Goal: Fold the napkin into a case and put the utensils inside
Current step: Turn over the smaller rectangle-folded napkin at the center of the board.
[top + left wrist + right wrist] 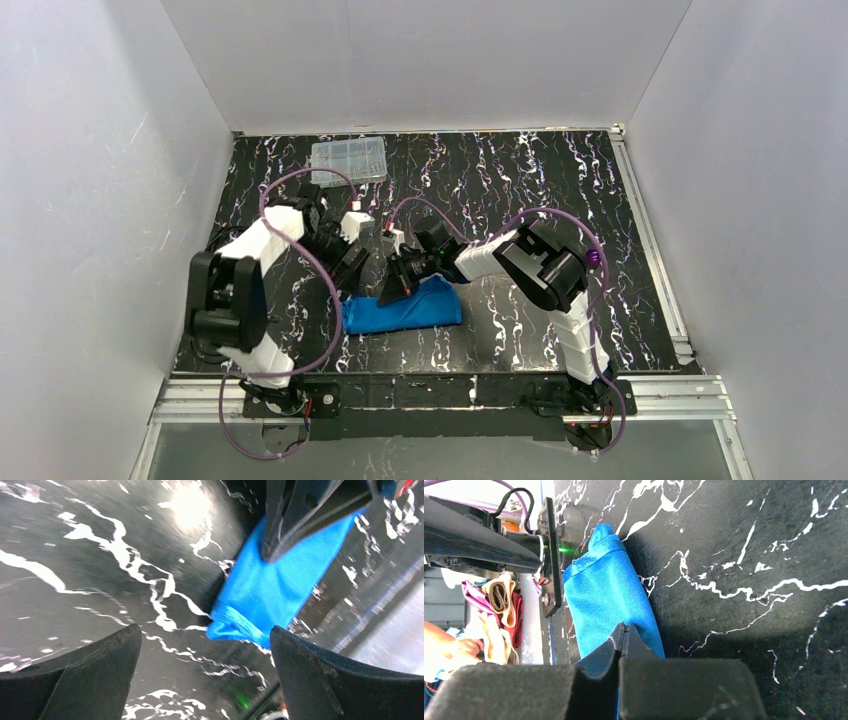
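The bright blue napkin lies folded into a narrow strip near the table's front edge, between the two arms. Its hemmed end points at my left gripper, which hovers wide open just short of it with nothing between its fingers. My right gripper is shut, and its tips rest on top of the napkin about midway along. In the left wrist view those dark right fingers come down onto the cloth. No utensils show in any view.
A clear plastic compartment box sits at the back of the black marbled table. White walls close in three sides. An aluminium rail runs along the near edge. Past it, coloured cloths and a person's hand show.
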Action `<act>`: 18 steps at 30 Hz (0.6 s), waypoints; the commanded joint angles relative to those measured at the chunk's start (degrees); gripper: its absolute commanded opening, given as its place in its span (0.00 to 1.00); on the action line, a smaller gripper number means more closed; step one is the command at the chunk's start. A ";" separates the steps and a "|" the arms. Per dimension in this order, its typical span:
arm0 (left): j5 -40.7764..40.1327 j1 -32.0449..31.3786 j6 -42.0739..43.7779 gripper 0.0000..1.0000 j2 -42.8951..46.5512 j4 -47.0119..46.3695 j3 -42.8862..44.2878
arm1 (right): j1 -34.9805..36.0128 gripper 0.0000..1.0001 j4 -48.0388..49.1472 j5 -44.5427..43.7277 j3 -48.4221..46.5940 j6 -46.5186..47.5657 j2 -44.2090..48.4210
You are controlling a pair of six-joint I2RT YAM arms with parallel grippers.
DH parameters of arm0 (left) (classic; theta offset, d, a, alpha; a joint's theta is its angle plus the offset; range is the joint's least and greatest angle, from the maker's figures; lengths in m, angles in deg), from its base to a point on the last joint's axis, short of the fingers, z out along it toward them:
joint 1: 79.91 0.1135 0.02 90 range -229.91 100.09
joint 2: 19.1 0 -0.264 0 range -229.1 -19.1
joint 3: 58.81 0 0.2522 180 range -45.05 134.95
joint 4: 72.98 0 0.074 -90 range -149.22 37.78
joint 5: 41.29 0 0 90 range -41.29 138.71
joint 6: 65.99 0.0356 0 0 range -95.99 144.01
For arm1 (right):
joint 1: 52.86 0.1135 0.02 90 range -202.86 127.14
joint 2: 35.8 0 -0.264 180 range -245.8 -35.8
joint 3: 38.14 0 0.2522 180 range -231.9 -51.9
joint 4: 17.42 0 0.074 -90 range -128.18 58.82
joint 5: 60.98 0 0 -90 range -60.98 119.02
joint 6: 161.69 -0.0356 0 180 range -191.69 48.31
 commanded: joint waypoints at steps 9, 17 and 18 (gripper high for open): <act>4.79 0.29 4.35 0.99 15.21 -5.10 -5.39 | 0.54 0.01 9.69 -2.21 0.88 -5.75 -1.66; 5.69 -7.64 22.55 0.98 16.61 -6.28 -12.60 | -0.01 0.01 16.00 1.95 0.38 -12.66 0.16; 4.95 -8.25 23.83 0.98 16.27 -7.20 -13.50 | -0.37 0.01 17.26 2.14 0.75 -13.86 0.65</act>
